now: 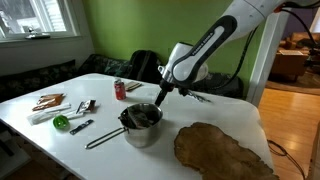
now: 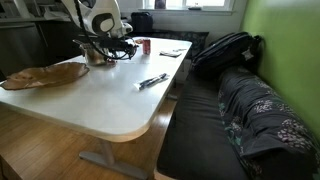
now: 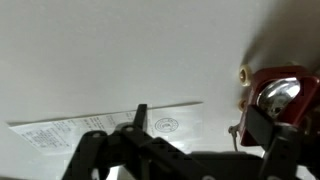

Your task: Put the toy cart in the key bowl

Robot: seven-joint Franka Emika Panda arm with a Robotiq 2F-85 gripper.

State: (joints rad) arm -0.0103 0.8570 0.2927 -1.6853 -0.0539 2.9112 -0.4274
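In the wrist view a small red toy cart (image 3: pixel 285 95) with a shiny metal part sits at the right edge, right beside my gripper's right finger. My gripper (image 3: pixel 200 118) is open, and white table and a paper sheet show between its fingers. In the first exterior view the gripper (image 1: pixel 160 98) (image 2: pixel 100 42) hangs low just behind the steel pot (image 1: pixel 140 122) (image 2: pixel 97 55), in the second to the right of it. The cart cannot be made out there. The key bowl (image 1: pixel 225 152) (image 2: pixel 45 75), a wide brown wavy-edged dish, lies on the table beside the pot, apart from the gripper.
An upright red drink can (image 1: pixel 120 90) (image 2: pixel 145 46) stands near the pot. The pot's long handle (image 1: pixel 100 138) points outward. A green object (image 1: pixel 61 122), small tools (image 1: pixel 85 106) and a pen-like item (image 2: pixel 152 80) lie on the white table (image 2: pixel 110 105). A couch with bags (image 2: pixel 235 50) runs alongside.
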